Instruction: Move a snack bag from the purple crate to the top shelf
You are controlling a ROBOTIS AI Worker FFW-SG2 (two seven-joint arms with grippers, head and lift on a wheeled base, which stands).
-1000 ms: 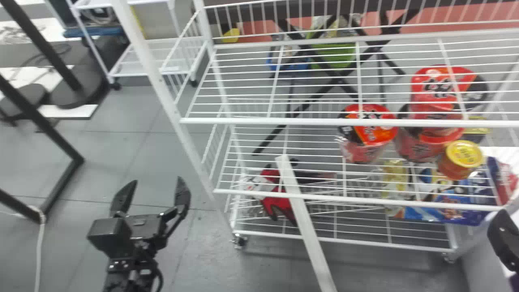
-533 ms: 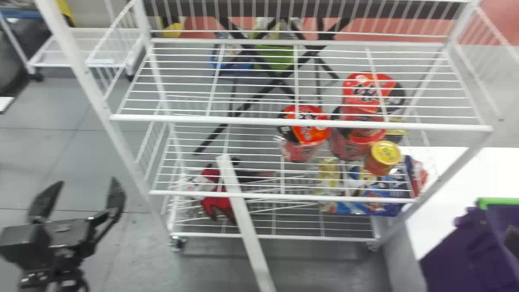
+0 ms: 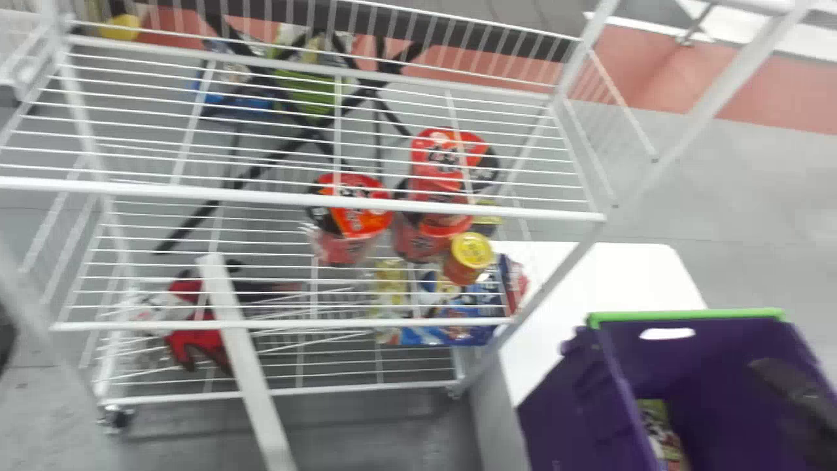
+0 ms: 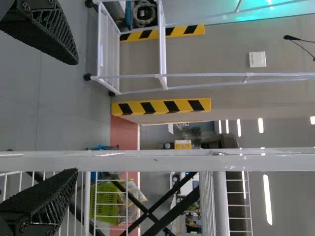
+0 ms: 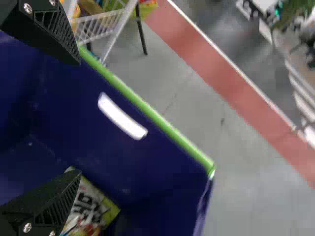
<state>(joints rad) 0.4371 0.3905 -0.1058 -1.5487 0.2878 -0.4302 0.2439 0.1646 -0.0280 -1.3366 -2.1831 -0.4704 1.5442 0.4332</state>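
Over the purple crate [image 3: 685, 316], my right pincer [image 3: 794, 396] hangs with its fingers spread wide. Down inside the crate, by its left wall, lies the snack bag [image 3: 662, 435], green and pale with dark print; whether I touch it I cannot tell. Left of the crate stands the rack, its top shelf [image 3: 366, 201] higher than the red cups [image 3: 353, 212]. Well left of the crate, near a white post [image 4: 157, 161], my left pincer [image 3: 4, 335] is spread too.
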